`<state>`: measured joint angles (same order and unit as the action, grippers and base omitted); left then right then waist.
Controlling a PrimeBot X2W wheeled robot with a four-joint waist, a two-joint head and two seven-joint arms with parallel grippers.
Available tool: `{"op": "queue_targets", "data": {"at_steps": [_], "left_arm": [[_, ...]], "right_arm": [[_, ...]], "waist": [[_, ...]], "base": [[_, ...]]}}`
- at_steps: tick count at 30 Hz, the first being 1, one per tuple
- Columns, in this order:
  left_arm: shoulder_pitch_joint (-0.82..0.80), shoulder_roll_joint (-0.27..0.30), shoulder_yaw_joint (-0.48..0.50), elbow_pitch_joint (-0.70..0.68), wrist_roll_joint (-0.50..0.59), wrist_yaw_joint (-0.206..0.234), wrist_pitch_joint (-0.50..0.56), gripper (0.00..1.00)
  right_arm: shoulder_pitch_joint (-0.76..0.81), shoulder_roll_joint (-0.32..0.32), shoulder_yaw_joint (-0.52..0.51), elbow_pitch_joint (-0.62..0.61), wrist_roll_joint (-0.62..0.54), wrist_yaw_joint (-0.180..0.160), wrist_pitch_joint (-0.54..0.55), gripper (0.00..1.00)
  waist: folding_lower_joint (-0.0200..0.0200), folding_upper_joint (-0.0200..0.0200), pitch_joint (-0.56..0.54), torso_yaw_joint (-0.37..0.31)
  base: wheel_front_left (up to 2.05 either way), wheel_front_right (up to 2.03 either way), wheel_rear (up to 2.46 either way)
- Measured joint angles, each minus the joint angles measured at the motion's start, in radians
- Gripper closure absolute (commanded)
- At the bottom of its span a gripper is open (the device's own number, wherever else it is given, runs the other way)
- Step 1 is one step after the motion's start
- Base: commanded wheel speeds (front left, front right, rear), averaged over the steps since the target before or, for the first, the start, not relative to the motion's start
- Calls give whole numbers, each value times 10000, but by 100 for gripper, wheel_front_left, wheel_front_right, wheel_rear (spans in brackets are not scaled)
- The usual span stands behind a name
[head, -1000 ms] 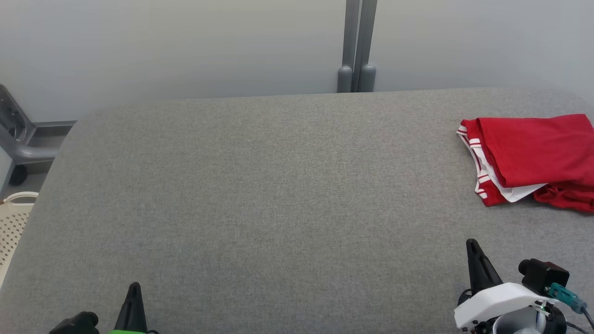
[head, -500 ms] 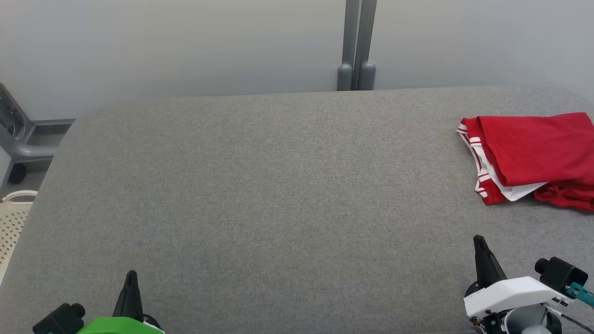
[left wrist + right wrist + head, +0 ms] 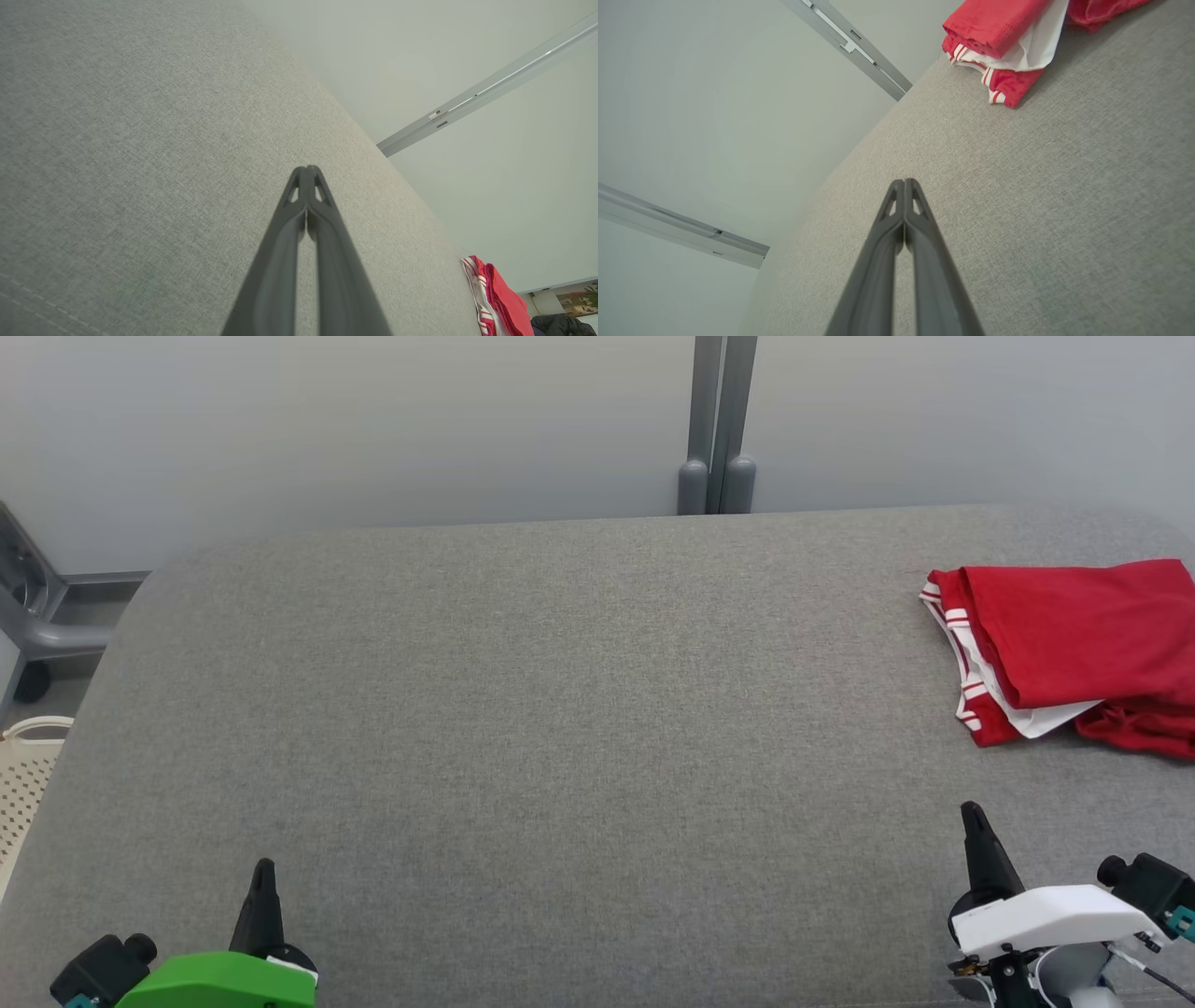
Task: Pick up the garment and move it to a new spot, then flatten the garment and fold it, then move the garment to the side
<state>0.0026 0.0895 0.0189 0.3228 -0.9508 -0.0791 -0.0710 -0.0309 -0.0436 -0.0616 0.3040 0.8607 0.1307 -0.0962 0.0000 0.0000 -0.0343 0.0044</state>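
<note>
Head view: garment (image 3: 1074, 635) loosely folded, table's (image 3: 560, 709) right edge.
Grip: left gripper (image 3: 264, 866) and right gripper (image 3: 972, 808) pressed together, empty.
Risk: a nudge could undo the fold.

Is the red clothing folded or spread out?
Folded: the red garment lies in stacked layers, with striped white trim peeking out underneath.

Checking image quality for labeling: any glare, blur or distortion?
Head view: soft even light, no glare; garment sharp, cropped at the right edge. Left wrist view: tilted wide-angle, left pincer soft near the lens. Right wrist view: right pincer casts no hard shadow.
</note>
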Motion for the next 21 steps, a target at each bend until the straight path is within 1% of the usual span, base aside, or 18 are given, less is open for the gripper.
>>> {"op": "queue_targets", "data": {"at_steps": [21], "left_arm": [[-382, -123, 259, -194, -2084, -148, 671, 100]], "right_arm": [[-98, -8, -207, -345, 2420, 0, 614, 100]], "waist": [[0, 0, 87, -11]], "base": [[0, 0, 0]]}}
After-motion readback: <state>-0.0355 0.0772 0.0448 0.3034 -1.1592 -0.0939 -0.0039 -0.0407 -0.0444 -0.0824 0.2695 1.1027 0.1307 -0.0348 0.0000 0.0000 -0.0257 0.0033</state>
